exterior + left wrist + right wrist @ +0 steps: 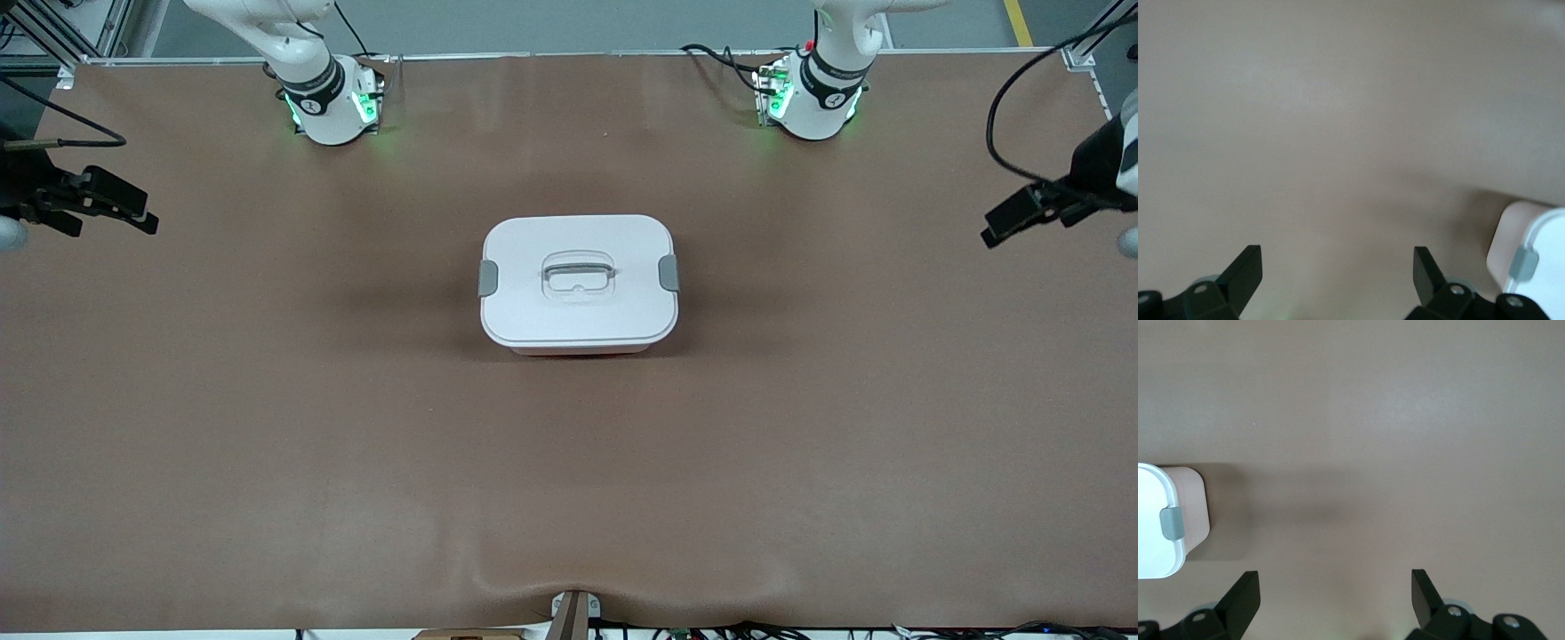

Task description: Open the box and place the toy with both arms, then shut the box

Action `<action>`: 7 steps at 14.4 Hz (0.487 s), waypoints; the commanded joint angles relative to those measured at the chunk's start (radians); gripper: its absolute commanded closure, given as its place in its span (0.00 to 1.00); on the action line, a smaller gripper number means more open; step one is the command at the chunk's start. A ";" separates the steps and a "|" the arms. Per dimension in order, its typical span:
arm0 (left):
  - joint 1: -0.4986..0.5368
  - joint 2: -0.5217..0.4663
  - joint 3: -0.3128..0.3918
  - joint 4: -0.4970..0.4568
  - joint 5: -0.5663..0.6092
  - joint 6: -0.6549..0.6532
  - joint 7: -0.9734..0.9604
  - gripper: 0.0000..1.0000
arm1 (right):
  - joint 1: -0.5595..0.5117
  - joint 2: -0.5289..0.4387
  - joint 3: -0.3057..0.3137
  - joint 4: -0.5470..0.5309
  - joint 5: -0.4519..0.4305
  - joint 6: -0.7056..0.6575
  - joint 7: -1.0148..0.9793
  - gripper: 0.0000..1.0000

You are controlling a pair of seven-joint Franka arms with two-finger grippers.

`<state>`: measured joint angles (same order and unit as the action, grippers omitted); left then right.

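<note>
**Box shut at mid-table, both arms held wide at the ends**

The white box [579, 283] sat near the middle of the brown table [267, 427], its lid [578, 277] on and lying flat, the grey latch [488, 278] toward the right arm's end and the grey latch [669, 273] toward the left arm's end both down against the sides. The lid's handle [578, 263] lay folded in its recess. No toy showed anywhere on the table; whether one was inside the box could not be told, since the lid hid the interior.

The left gripper [1338, 267] hung over bare table at the left arm's end, fingers spread wide with nothing between them, a corner of the box just in its wrist view. The right gripper [1335, 590] was likewise over bare table at the right arm's end, fingers wide apart and holding nothing. The left arm was moving; the right arm waited.

This scene fitted either a box yet to be opened or one closed again with the toy inside.

Judged as risks: if the latches had to be worked, a finger catching only one side could twist or slide the light box across the smooth cloth. Lifting the lid by one end might tilt it and jam it. The cloth's ripple at the edge nearest the camera probably mattered little.
</note>
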<state>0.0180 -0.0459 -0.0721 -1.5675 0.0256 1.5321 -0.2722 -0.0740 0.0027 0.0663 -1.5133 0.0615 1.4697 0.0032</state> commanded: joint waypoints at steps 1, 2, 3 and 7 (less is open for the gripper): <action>-0.016 -0.045 0.031 -0.016 -0.012 -0.027 0.091 0.00 | 0.000 -0.018 0.006 0.001 -0.022 -0.002 -0.009 0.00; -0.015 -0.045 0.047 -0.017 -0.012 -0.030 0.155 0.00 | 0.000 -0.017 0.006 0.007 -0.022 -0.003 -0.008 0.00; -0.015 -0.042 0.057 -0.019 -0.013 -0.030 0.222 0.00 | 0.000 -0.017 0.006 0.008 -0.023 -0.003 -0.008 0.00; -0.015 -0.049 0.068 -0.017 -0.013 -0.033 0.261 0.00 | 0.000 -0.017 0.006 0.008 -0.023 -0.003 -0.008 0.00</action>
<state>0.0123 -0.0798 -0.0099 -1.5797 0.0256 1.5069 -0.0357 -0.0740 0.0019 0.0682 -1.5024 0.0558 1.4697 0.0027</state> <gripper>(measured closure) 0.000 0.000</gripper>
